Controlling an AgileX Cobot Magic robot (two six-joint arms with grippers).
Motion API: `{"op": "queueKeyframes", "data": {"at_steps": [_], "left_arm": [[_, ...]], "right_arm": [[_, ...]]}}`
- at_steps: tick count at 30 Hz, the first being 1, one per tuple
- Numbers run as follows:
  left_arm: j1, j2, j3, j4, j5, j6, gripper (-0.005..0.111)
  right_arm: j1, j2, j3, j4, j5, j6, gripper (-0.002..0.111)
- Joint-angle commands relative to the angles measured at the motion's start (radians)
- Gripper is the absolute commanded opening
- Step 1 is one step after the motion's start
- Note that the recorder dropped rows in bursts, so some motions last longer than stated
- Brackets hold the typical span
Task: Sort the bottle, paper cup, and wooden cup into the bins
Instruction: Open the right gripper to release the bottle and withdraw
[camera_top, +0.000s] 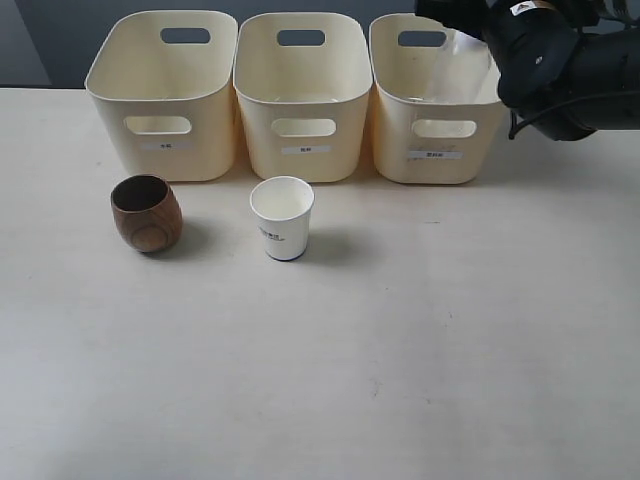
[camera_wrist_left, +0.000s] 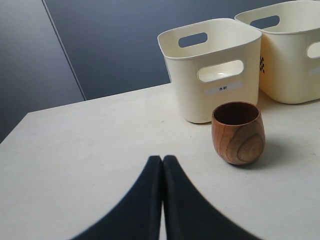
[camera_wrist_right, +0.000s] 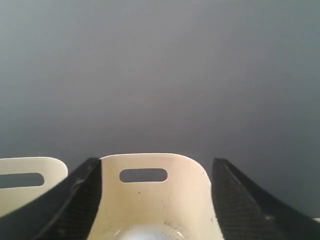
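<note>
The dark-brown wooden cup (camera_top: 146, 213) stands upright on the table in front of the left bin (camera_top: 210, 150). The white paper cup (camera_top: 282, 218) stands upright before the middle bin (camera_top: 260, 150). My right gripper (camera_wrist_right: 155, 161) hangs open over the right bin (camera_top: 395, 140), its fingers (camera_wrist_right: 75, 200) either side of the bin's back wall (camera_wrist_right: 150, 200). A pale glossy shape (camera_wrist_right: 145, 232) lies low inside that bin; I cannot tell if it is the bottle. My left gripper (camera_wrist_left: 162, 159) is shut and empty above the table, short of the wooden cup (camera_wrist_left: 238, 132).
The black right arm (camera_top: 545, 60) reaches in from the upper right, over the right bin's far corner. The three bins stand side by side along the table's back. A dark wall rises behind them. Bare tabletop (camera_top: 400, 360) fills the front.
</note>
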Motion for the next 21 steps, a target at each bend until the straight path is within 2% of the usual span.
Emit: {"op": "queueKeyframes", "data": {"at_steps": [1, 10, 21], "left_arm": [[-0.003, -0.005, 0.001, 0.0, -0.005, -0.002, 0.0], [-0.003, -0.005, 0.001, 0.0, -0.005, -0.002, 0.0], [-0.003, -0.005, 0.001, 0.0, -0.005, -0.002, 0.0]], "right_arm": [[-0.006, 0.001, -0.006, 0.002, 0.013, -0.001, 0.066], [-0.006, -0.009, -0.006, 0.036, 0.135, -0.001, 0.066], [-0.006, -0.105, -0.006, 0.05, 0.467, -0.001, 0.066]]}}
